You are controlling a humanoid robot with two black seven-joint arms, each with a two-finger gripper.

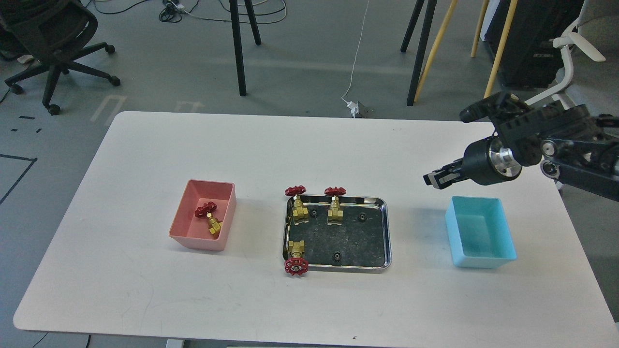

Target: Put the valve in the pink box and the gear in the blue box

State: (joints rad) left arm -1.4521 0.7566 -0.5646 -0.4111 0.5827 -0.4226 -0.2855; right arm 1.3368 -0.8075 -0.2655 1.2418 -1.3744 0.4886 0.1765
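Observation:
My right gripper point(432, 178) hangs above the table, just up and left of the blue box point(503, 253), which looks empty. Its fingers are pressed together; anything tiny between them is too small to make out. One valve point(209, 217) lies in the pink box point(181, 231) at the left. Three more valves point(296, 205) point(335, 205) point(295, 258) sit at the left side of the steel tray point(388, 232). Three black gears point(315, 212) point(360, 217) point(336, 256) lie in the tray. My left gripper is out of view.
The white table point(145, 159) reaches to its front edge near the bottom of the view. Beyond its far edge are easel legs point(238, 48), an office chair point(48, 38) and a white chair point(575, 58).

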